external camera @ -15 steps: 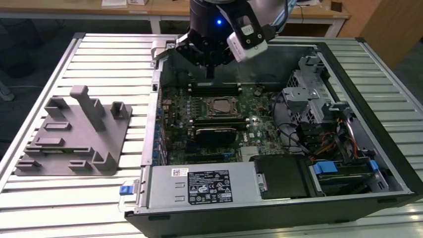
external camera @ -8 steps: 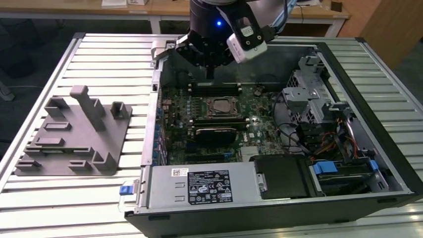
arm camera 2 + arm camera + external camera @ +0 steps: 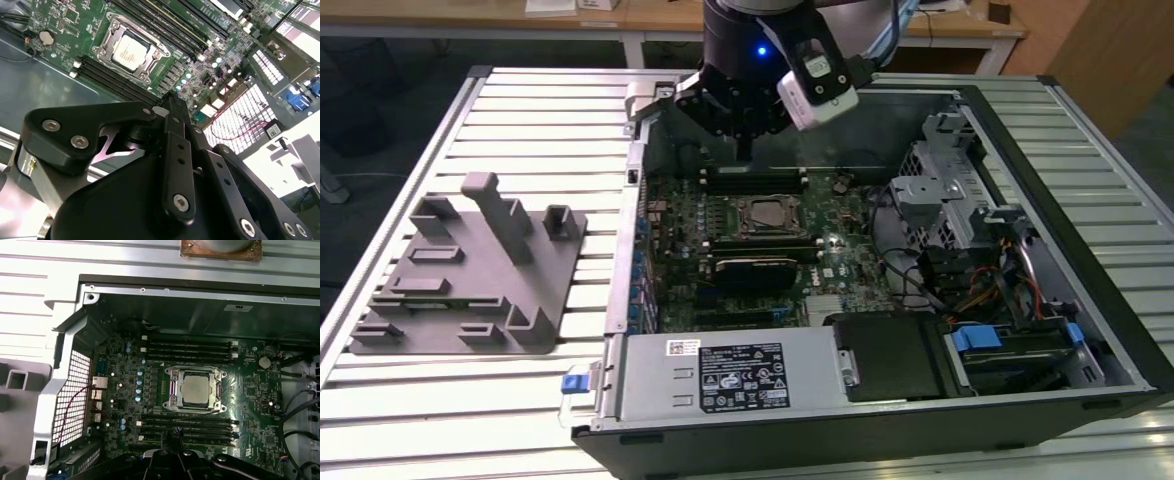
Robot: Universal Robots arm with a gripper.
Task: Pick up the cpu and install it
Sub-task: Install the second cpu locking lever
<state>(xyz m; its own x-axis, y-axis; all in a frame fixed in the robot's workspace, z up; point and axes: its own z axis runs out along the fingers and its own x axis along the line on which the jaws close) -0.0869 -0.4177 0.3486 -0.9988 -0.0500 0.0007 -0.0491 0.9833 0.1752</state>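
Your exterior view looks down steeply from beyond one long edge of the bench (image 3: pixel 400 400), far enough back to take in the whole open computer case (image 3: pixel 881 425) and the grey tray (image 3: pixel 467 270). Your first wrist view looks almost straight down into the case from higher up. Your second wrist view sits close behind the tool (image 3: pixel 172 107), looking obliquely past it. All three share the motherboard socket (image 3: pixel 763 215) (image 3: pixel 131 52) (image 3: pixel 195 390) and its memory slots
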